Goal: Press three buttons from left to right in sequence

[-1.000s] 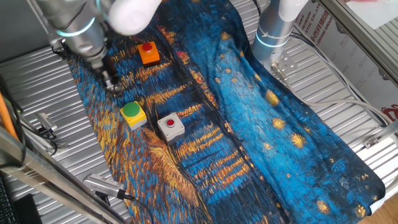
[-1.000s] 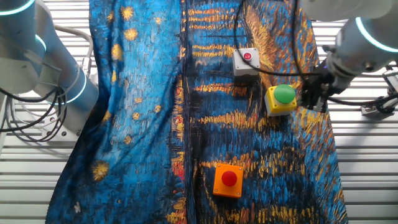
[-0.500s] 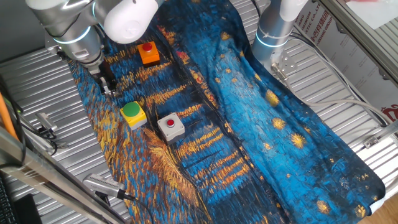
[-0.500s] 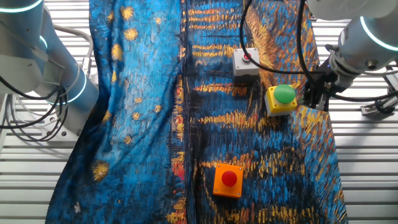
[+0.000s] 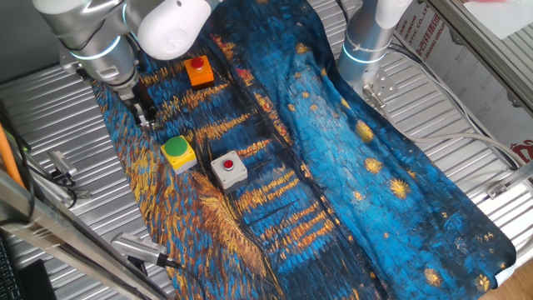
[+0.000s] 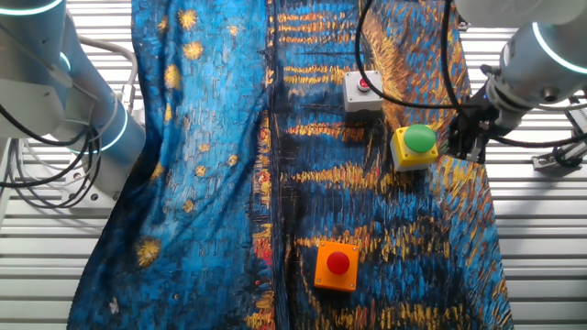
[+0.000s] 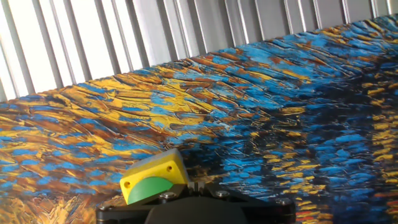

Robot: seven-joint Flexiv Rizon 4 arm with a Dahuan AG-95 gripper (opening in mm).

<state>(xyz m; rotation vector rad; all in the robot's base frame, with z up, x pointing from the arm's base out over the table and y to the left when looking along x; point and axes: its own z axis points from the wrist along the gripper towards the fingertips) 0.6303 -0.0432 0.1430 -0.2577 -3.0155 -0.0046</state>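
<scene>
Three button boxes sit on cloth [image 5: 333, 158]; gripper [image 5: 143, 115] has held its height, now steady at 11 o'clock of the green-capped yellow box [image 5: 178, 152] (claw state unclear), no press yet.

Two fixed cams look steeply down on the patterned cloth [image 5: 333, 167] from opposite sides; both cover all three buttons. Hand cam sits low and close, sharing only the yellow box with green cap [image 7: 154, 182].
</scene>
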